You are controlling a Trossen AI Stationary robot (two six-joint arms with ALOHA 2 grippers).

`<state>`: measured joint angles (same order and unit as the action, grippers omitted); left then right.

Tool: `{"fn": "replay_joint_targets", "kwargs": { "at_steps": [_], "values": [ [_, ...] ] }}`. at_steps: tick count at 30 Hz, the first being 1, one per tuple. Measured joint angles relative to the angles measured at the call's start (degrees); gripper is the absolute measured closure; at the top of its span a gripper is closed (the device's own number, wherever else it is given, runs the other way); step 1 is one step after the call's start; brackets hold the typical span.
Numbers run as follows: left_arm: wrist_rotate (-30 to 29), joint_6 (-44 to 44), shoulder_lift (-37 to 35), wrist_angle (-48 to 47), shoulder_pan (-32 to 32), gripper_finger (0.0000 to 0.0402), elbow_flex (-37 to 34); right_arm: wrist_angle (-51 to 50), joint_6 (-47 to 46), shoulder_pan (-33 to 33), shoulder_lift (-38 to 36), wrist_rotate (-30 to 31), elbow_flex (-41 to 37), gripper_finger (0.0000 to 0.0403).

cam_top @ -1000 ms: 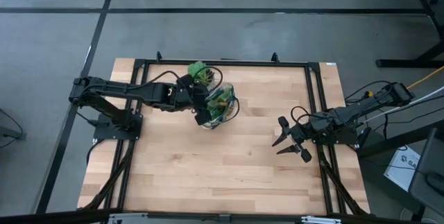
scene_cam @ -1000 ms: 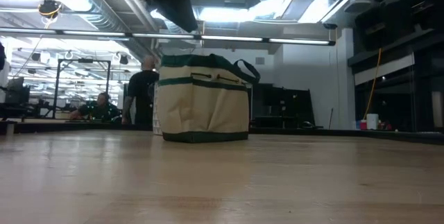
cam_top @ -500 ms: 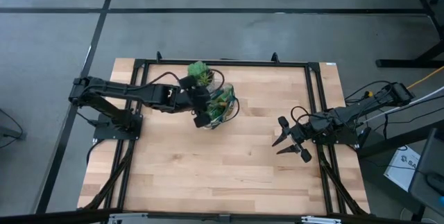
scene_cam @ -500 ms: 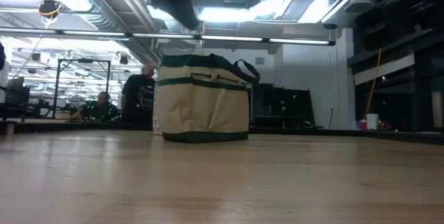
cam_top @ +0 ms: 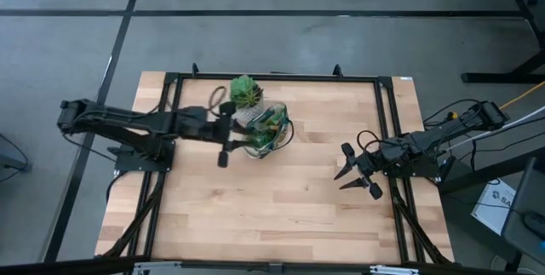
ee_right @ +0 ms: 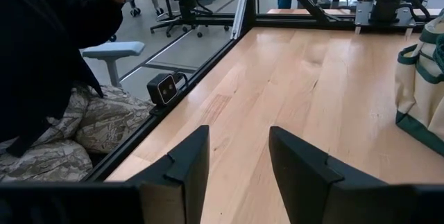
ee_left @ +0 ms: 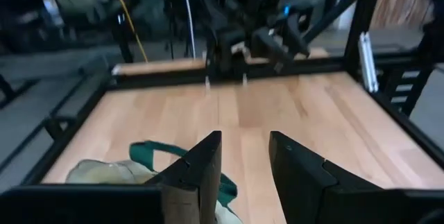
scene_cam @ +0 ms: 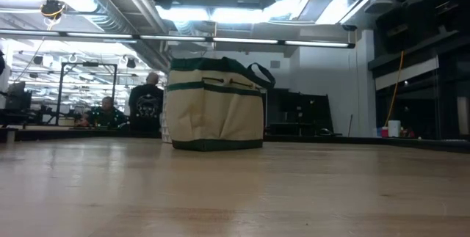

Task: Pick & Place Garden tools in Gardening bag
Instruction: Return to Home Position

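The beige canvas gardening bag with dark green trim (cam_top: 267, 130) stands on the table's far middle, and it also shows in the low view (scene_cam: 215, 105). Green items show inside its open top, but I cannot tell the single tools apart. My left gripper (cam_top: 230, 139) is open and empty, level, just left of the bag and above its height. The bag's green rim (ee_left: 163, 156) lies below its fingers in the left wrist view. My right gripper (cam_top: 358, 177) is open and empty near the table's right edge, and the bag's side (ee_right: 422, 89) shows far ahead of it.
A green plant in a white pot (cam_top: 245, 93) stands right behind the bag, toward the far edge. Black frame rails (cam_top: 387, 139) run along the table's sides. People sit and stand in the room beyond the table (scene_cam: 147, 101). Bare wood lies in the near half (cam_top: 272, 207).
My left gripper has drawn back from above the bag's open top toward the table's left edge, and the arm has moved back with it. In the low view it has risen partly out of the picture's top. The bag has stayed in place.
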<state>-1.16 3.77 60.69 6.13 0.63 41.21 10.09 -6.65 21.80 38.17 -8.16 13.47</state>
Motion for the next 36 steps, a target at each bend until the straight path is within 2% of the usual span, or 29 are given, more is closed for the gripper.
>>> {"fn": "replay_joint_targets", "kwargs": {
  "at_steps": [5, 10, 15, 36],
  "values": [
    [0.5, 2.1, -7.7, 6.1, 0.1, 0.0282, -7.5, 0.0, 0.0, 0.0, 0.0, 0.0, 0.0, 0.025],
    [0.7, -0.8, -11.9, 6.1, 0.1, 0.0282, -11.2, 0.0, 0.0, 0.0, 0.0, 0.0, 0.0, 0.025],
    [0.7, -4.3, -12.3, 4.8, 0.1, 0.0285, -11.8, 0.0, 0.0, 0.0, 0.0, 0.0, 0.0, 0.025],
    [0.6, -4.5, -12.0, 4.4, 0.1, 0.0283, -11.8, 0.0, 0.0, 0.0, 0.0, 0.0, 0.0, 0.025]
  ]
}}
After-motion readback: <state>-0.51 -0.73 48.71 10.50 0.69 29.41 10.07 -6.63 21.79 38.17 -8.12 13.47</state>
